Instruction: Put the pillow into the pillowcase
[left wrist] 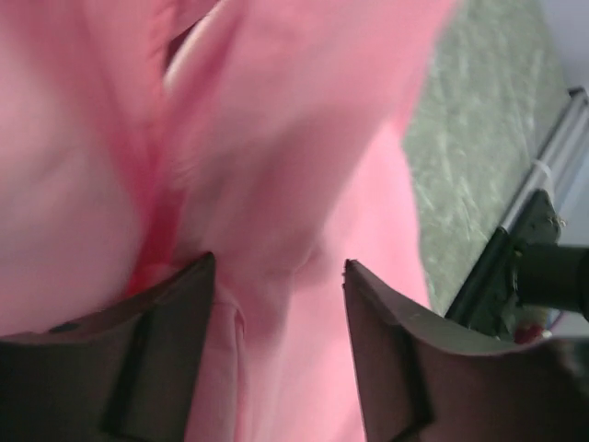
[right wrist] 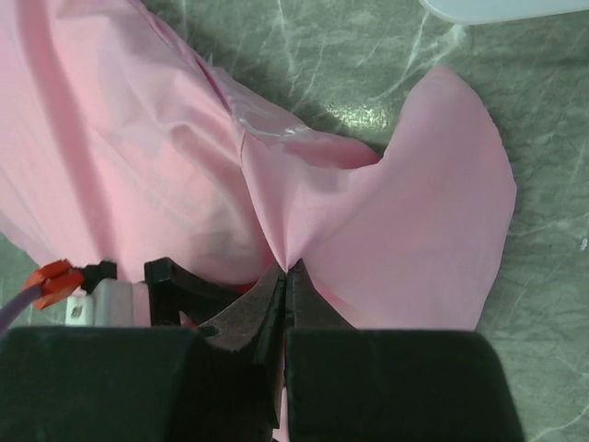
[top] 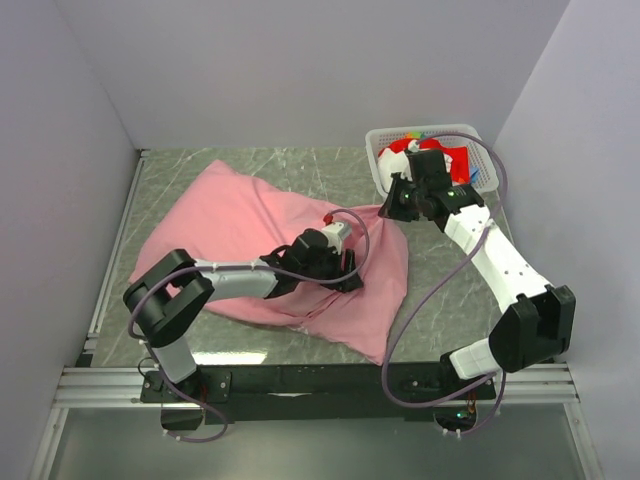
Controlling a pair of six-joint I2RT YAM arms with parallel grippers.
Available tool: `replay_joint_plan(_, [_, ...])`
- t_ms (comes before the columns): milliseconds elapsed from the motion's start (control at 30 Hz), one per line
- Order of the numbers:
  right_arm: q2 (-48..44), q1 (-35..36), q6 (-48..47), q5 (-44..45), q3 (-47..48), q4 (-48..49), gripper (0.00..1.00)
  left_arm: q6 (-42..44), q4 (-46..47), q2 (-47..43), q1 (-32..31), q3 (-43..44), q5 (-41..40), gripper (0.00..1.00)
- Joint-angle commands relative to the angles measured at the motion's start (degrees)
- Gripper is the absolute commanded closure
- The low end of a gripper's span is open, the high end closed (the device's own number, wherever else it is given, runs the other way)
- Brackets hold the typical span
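Note:
The pink pillowcase (top: 240, 215) lies wrinkled across the green table. My right gripper (top: 392, 207) is at its far right edge, shut on a pinch of the pink fabric (right wrist: 386, 212) that fans out from the closed tips of the right gripper (right wrist: 286, 268). The left gripper (top: 345, 278) rests over the pillowcase's right half. In the left wrist view its jaws stand apart, the left gripper (left wrist: 278, 265) open, with pink cloth (left wrist: 304, 138) close under and between the fingers, not pinched. The pillow is hidden.
A white basket (top: 378, 150) with red and coloured items stands at the back right, just behind the right wrist; its rim (right wrist: 497, 9) shows in the right wrist view. Grey walls enclose the table on three sides. A metal rail (top: 300, 385) runs along the near edge.

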Motion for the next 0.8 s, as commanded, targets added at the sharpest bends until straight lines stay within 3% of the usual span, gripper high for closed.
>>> replay_joint_plan(0, [-3.31,-0.73,-0.3,-0.43,-0.01,0.89,1.0,4.86,4.87,-4.23,0.34,2.63,3.45,0.34])
replay_joint_plan(133, [-3.58,-0.64,-0.12,-0.96,-1.15,1.59,1.0,6.18,0.3,-5.55,0.25,4.3,-5.94,0.38])
replay_joint_plan(267, [-3.4,-0.64,-0.3,-0.78,-1.33,1.77,1.0,7.23,-0.33,-9.41,0.16,2.29,-8.42,0.38])
replay_joint_plan(367, [-3.14,-0.56,-0.21,-1.31,-1.15,1.94,1.0,8.81,-0.76,-9.07,0.42,2.45,-9.39,0.29])
replay_joint_plan(567, [-2.52,-0.73,-0.21,-1.05,-0.54,1.68,1.0,10.4,1.69,-0.11,0.34,7.82,1.94,0.26])
replay_joint_plan(767, [-2.0,-0.73,0.05,-1.49,-0.01,2.12,1.0,9.61,7.06,3.41,0.34,6.77,9.48,0.26])
